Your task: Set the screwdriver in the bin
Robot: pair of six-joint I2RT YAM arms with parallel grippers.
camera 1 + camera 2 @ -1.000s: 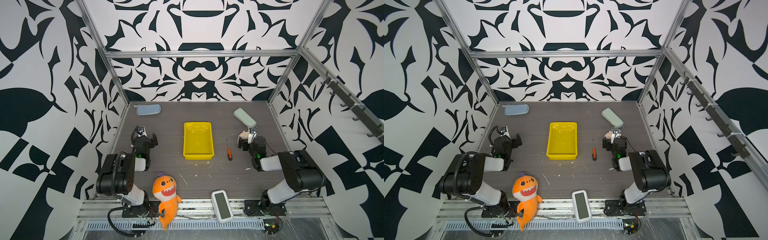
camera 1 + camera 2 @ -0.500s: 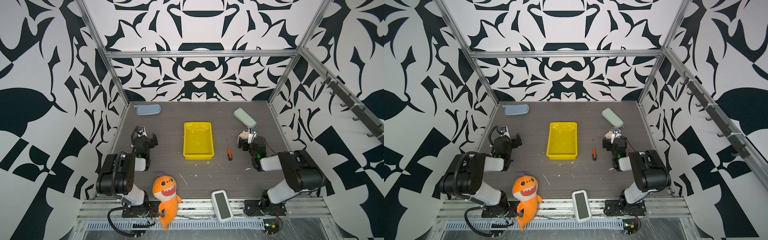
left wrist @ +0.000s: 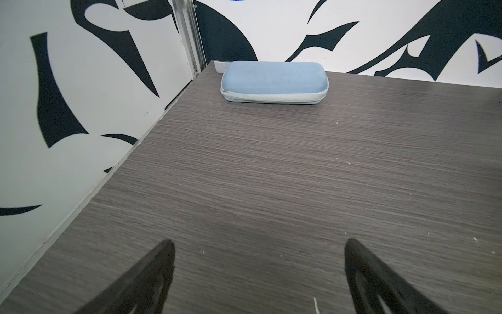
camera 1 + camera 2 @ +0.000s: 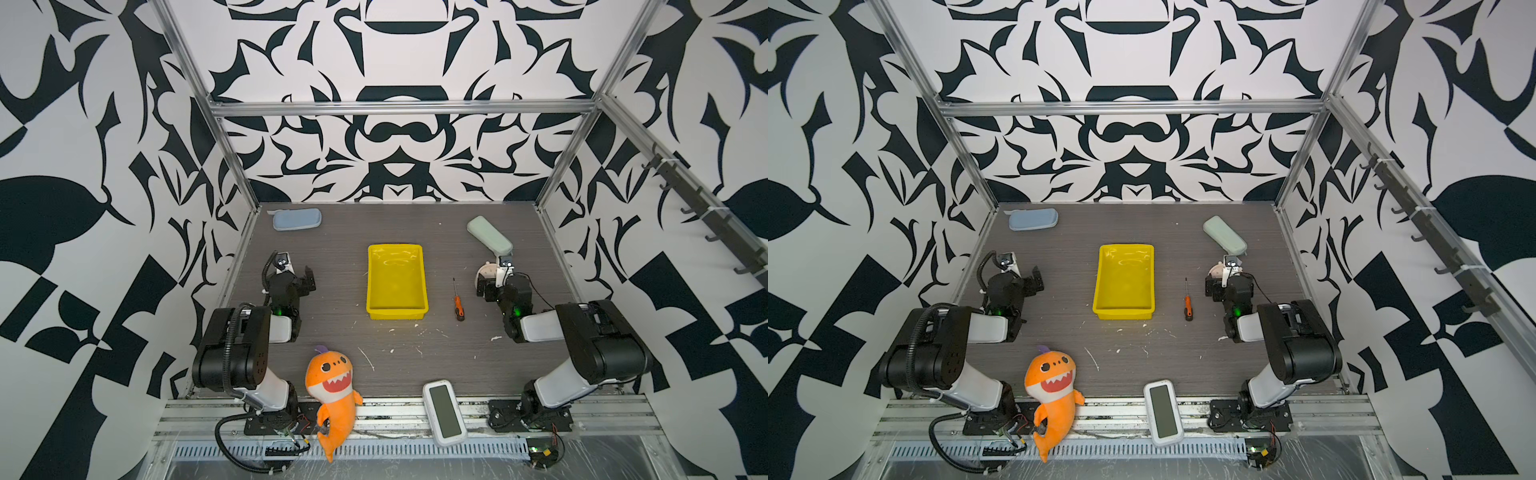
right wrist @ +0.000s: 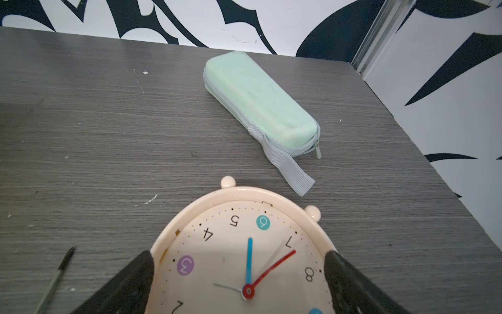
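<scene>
Screwdriver (image 4: 457,301) first: it lies flat on the table (image 4: 332,332), just beside the bin's right wall near that wall's front end. Its black butt points to the front edge and its thin shaft to the back edge. It is not touching the bin (image 4: 397,309), which sits mid-table and looks empty.

I judge the tool light and stiff, but awkward. It is slim, low on the table, and its round handle would likely roll if nudged from one side. The bare shaft looks too thin and smooth for a sure hold. I would pinch across the orange handle near its middle, jaws square to its length, with the fingers brought right down to the table.

My right gripper (image 5: 237,258) stands wide and holds nothing. In the right wrist view its fingers (image 5: 135,274) flank a cream clock (image 5: 244,231) lying face up. I cannot tell whether they touch it. The shaft (image 5: 58,271) shows off to one side of that view, outside the jaws. In both top views the right arm is folded low near the right edge, with the gripper aimed toward the back edge and the screwdriver between it and the bin.

My left gripper (image 3: 259,244) is also wide and empty. Its arm is folded low by the left edge over bare table.
</scene>
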